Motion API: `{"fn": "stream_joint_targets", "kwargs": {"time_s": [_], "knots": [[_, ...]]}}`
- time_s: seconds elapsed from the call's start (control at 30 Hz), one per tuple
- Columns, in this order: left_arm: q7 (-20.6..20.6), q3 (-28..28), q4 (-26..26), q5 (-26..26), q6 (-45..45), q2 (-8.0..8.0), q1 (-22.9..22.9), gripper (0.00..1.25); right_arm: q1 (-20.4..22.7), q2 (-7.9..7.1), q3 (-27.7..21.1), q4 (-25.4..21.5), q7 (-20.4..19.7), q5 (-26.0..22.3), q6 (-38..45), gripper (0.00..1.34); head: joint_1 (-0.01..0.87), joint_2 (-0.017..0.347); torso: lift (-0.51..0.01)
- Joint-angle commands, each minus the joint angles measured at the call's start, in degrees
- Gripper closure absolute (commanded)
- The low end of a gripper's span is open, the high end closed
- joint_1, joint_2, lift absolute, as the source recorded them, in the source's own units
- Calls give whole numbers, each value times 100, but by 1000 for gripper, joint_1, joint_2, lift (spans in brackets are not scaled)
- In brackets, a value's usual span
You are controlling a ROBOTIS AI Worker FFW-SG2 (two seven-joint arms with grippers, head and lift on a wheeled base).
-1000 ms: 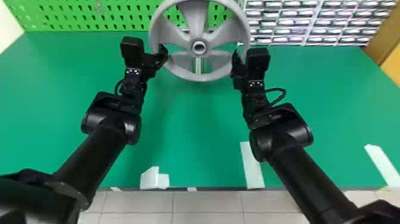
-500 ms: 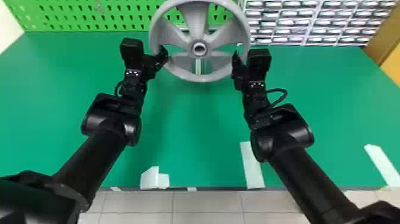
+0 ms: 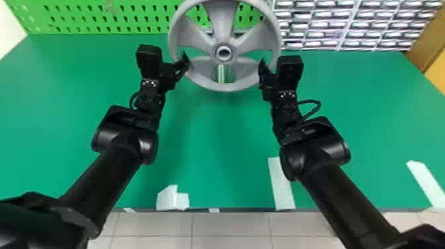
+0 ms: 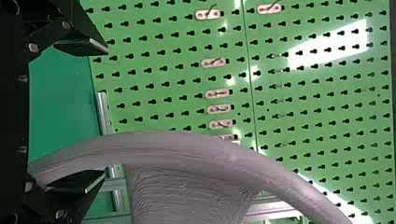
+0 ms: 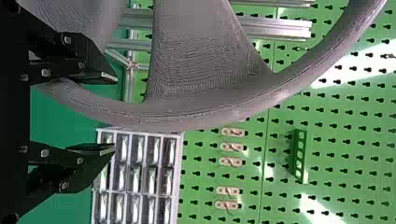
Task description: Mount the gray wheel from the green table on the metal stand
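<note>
Two partly open: left hand (image 3: 184, 65), right hand (image 3: 266, 70) | gray wheel (image 3: 228, 86) rim between fingers, ungripped | open gap outside rim

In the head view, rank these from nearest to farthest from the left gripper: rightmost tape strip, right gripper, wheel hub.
1. Wheel hub, to the right
2. Right gripper, beyond the hub
3. Rightmost tape strip, far right, toward the robot

The gray wheel (image 3: 222, 23), left gripper (image 3: 184, 62) and right gripper (image 3: 262, 68) shift slightly toward the green table (image 3: 215, 149)'s right edge.
</note>
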Motion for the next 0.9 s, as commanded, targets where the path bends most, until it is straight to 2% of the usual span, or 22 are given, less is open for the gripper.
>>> {"fn": "stream_joint_targets", "kwargs": {"time_s": [0.0,0.5,0.87], "knots": [[0,-76,-30,51,2,-2,17,309,0,1,7,-4,2,0,-1,691,867,52,-100],[0,-137,-56,69,-7,-2,26,285,9,1,16,-4,2,0,-1,639,867,52,-100],[0,-164,-214,69,-7,-2,96,225,9,9,42,5,2,0,-63,496,867,52,-100]]}}
